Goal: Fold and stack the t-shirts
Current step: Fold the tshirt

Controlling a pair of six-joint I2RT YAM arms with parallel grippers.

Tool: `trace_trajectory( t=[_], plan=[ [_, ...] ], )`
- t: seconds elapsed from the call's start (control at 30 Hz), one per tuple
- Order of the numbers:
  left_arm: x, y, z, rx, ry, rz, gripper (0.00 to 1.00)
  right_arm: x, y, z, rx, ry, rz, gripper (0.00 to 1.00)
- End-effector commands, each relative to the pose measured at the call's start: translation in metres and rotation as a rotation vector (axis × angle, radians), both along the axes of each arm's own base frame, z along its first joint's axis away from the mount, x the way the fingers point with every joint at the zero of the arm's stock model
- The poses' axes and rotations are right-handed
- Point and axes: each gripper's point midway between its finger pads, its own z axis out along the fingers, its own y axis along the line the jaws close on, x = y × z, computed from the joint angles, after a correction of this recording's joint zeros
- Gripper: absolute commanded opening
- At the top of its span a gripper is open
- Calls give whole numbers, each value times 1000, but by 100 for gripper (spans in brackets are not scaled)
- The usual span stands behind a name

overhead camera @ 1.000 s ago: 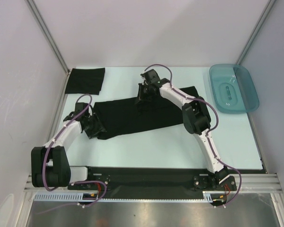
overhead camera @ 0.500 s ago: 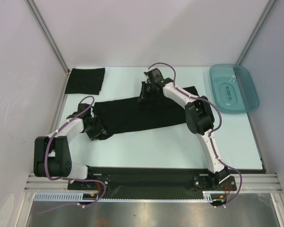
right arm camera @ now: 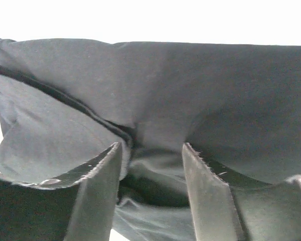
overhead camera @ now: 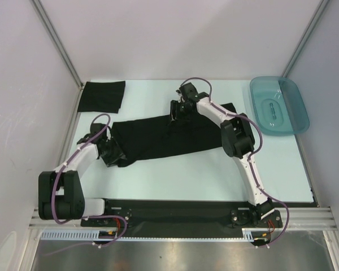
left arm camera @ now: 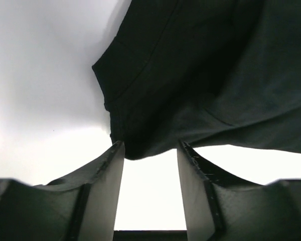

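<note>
One long, rumpled black t-shirt (overhead camera: 152,140)

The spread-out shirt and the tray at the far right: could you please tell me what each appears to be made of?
The shirt looks like soft matte black cloth, perhaps cotton knit: it wrinkles and shows stitched hems. The tray looks like glossy translucent teal plastic: the table shows through it.

the t-shirts (overhead camera: 158,138) are soft matt black cloth, the tray (overhead camera: 294,107) glossy translucent teal plastic.
</note>
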Motion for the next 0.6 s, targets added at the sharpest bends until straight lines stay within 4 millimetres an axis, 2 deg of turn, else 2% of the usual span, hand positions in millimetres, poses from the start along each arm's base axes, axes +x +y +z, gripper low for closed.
trace_trajectory(
  t=[0.0, 0.1, 0.17, 0.2, 0.23, 0.3, 0.33, 0.37, 0.4, 0.43, 0.5, 0.57],
  plan=[
    [5, 5, 17, 17, -71, 13, 54, 7, -8, 42, -20, -87, 22, 62],
    [6, 7, 20, 34, -82, 8, 56, 0, -18, 49, -61, -83, 26, 66],
    [5, 7, 18, 31, -68, 7, 56, -4, -25, 61, -71, -98, 33, 66],
    [4, 6, 16, 22, -59, 5, 56, -11, -31, 54, -84, -74, 33, 66],
    [3, 4, 13, 16, -46, 4, 56, -12, -37, 57, -82, -72, 28, 66],
    [1, 3, 10, 10, -34, 6, 56, -16, -44, 70, -58, -86, 20, 67],
    [1, 2, 9, 0, -40, 5, 55, -23, -57, 56, -69, -46, 4, 67],
    [-1, 1, 6, -4, -34, 4, 55, -25, -62, 67, -46, -56, -4, 67],
    [-1, 0, 5, -9, -33, 4, 54, -23, -66, 68, -30, -59, -21, 67],
    [0, 0, 3, -13, -35, 7, 53, -32, -77, 54, -38, -15, -34, 67],
    [-2, -2, -2, -20, -17, 6, 50, -31, -94, 53, -23, -2, -74, 67],
    [-1, -3, -6, -29, -4, 8, 42, -36, -112, 41, -31, 38, -107, 67]
  ],
)
